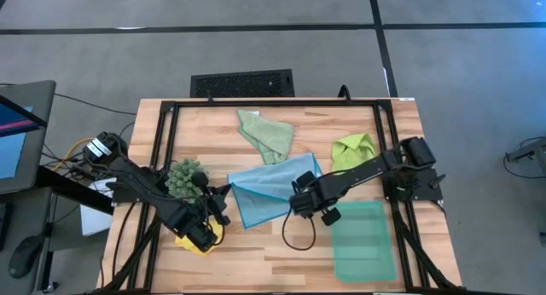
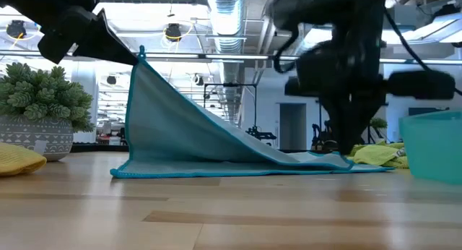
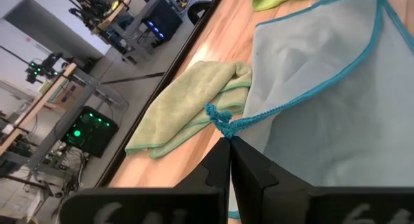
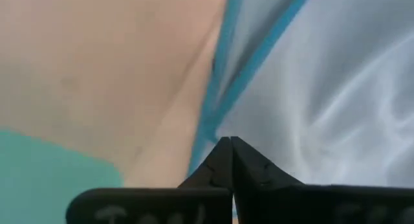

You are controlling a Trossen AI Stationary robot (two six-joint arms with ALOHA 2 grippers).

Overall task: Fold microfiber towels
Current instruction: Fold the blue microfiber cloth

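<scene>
The light blue towel (image 1: 275, 188) lies mid-table, with one corner raised so that the cloth slopes up like a tent (image 2: 180, 127). My left gripper (image 3: 229, 144) is shut on that raised corner, left of the towel (image 1: 227, 193). My right gripper (image 4: 228, 144) points down at the towel's near right edge (image 1: 300, 203) and is shut there, low at the table (image 2: 350, 150). A pale sage green towel (image 1: 266, 135) lies crumpled at the far side. A lime green one (image 1: 354, 150) lies at the right. A yellow one (image 1: 196, 241) lies under my left arm. My left gripper pinches the towel's corner (image 3: 220, 120) at its teal hem between its two fingertips, coming from the table's left and slanting slightly down. That corner is lifted clear (image 2: 141, 56); the cloth slopes from it down to the table, fairly taut. My right gripper is shut from above, fingers pointing down, on the towel's teal-hemmed edge (image 4: 208, 134) at the cloth's near right end. That end lies on the table (image 2: 339, 162). One layer or several, I cannot tell.
A potted dark-green plant (image 1: 185, 177) stands beside my left arm. A teal plastic tray (image 1: 363, 240) sits at the near right, close to my right gripper. Bare wood (image 1: 273, 252) lies near the front edge.
</scene>
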